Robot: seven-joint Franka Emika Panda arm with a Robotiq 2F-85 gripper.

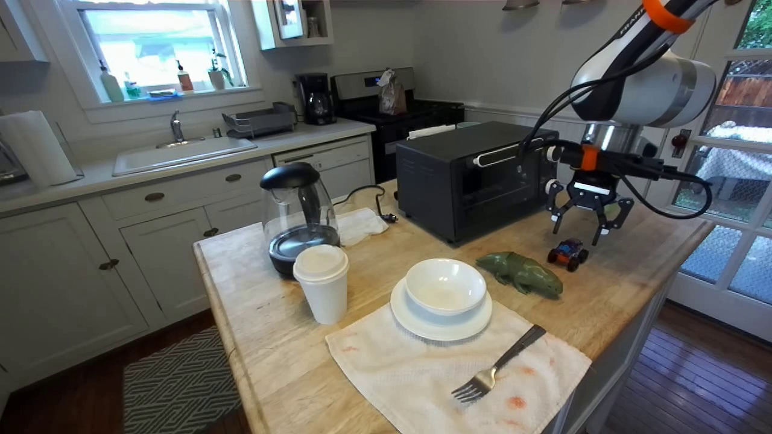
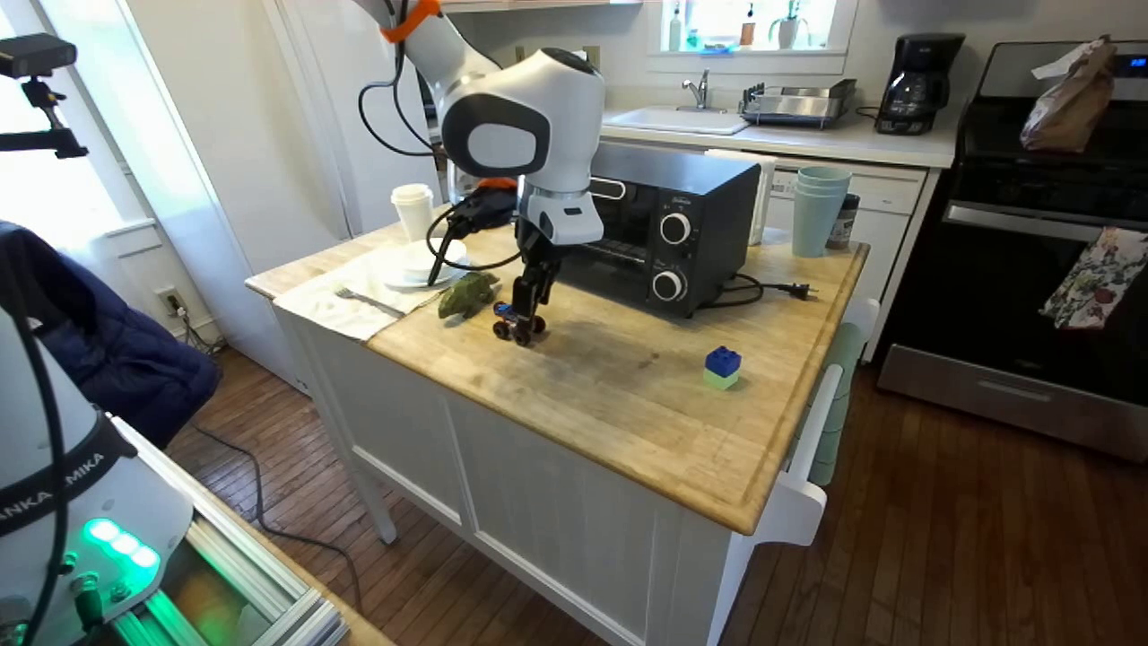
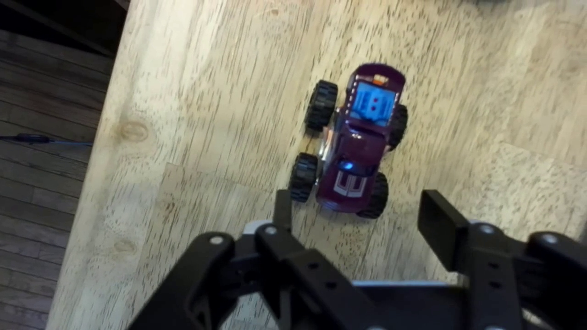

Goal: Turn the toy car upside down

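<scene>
Bench (image 3: pixel 206 114) separates the car (image 3: pixel 362 146) from the edge (image 3: pixel 104 121) at left in the wrist view. Maroon and black-wheeled, the car stands upright; at bottom, the tool (image 3: pixel 357 221) gapes wide, gripping nothing.

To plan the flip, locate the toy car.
In an exterior view, the toy car sits at the right on the wooden tabletop, just right of the green figurine, near the open gripper.

in an exterior view, the jaws partly hide the toy car (image 2: pixel 515 323).
</scene>
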